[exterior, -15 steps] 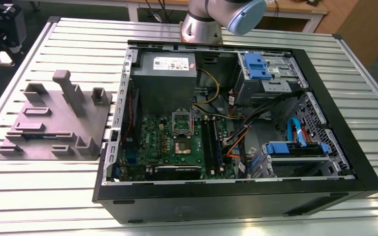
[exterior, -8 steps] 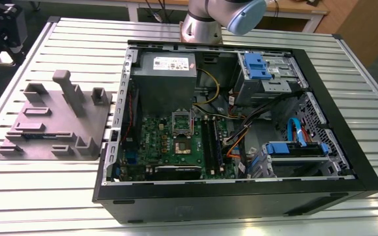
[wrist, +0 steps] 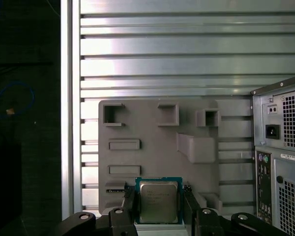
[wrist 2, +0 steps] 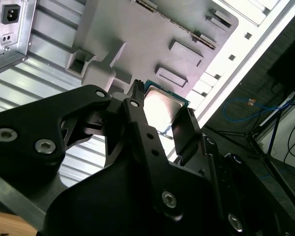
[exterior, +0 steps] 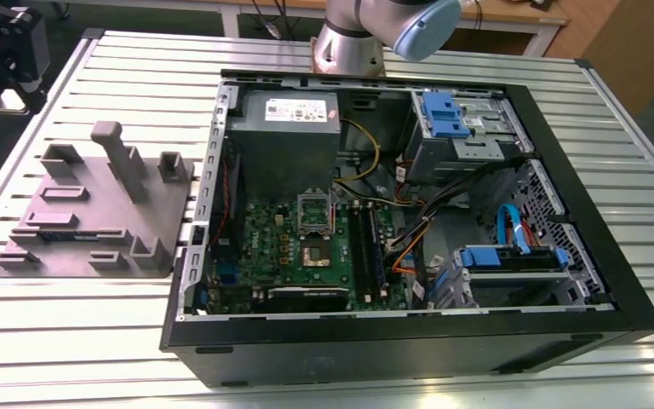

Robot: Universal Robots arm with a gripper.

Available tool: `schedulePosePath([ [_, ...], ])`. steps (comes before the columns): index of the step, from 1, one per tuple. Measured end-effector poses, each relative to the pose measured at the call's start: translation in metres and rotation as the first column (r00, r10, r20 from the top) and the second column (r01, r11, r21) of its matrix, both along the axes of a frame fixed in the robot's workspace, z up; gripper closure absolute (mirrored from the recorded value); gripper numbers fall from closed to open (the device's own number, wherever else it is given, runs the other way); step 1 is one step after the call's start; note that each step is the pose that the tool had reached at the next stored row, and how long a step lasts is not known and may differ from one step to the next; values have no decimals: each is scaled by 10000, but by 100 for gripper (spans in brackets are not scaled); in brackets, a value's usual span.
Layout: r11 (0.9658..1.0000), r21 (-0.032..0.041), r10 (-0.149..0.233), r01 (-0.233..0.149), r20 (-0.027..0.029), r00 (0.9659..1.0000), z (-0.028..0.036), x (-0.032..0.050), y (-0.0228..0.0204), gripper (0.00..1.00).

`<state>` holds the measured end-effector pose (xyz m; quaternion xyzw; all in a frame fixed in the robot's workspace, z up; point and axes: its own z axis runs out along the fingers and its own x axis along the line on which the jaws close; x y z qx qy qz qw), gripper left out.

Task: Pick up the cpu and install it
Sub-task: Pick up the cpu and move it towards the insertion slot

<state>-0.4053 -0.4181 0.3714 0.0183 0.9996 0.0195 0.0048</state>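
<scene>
Exterior view gives you the open case (exterior: 599,213) lying on the slatted table (exterior: 77,341). A grey tray (exterior: 100,213) sits just beside it on the exterior view's left, and the arm (exterior: 361,34) rises behind it. Inside the case you have the board (exterior: 259,247) with its socket (exterior: 316,247) near the middle, blue drive brackets (exterior: 446,115), and a power supply (exterior: 287,145) carrying a white label (exterior: 293,109).

Both wrist views add the work itself. You will find the gripper (wrist: 159,202) clamped on the cpu (wrist: 159,199), one of the fingers (wrist: 129,200) against each of two opposite edges. The silver lid faces the cameras and the tray is behind it.

In the first wrist view, several tray pockets are in sight. The print on the cpu lid is too faint to read.
</scene>
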Motion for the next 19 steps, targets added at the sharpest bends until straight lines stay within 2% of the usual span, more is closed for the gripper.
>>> schedulePosePath([
  [19, 10000, 0, 0, 0, 1, 10000, 0, 70, 0, 53],
])
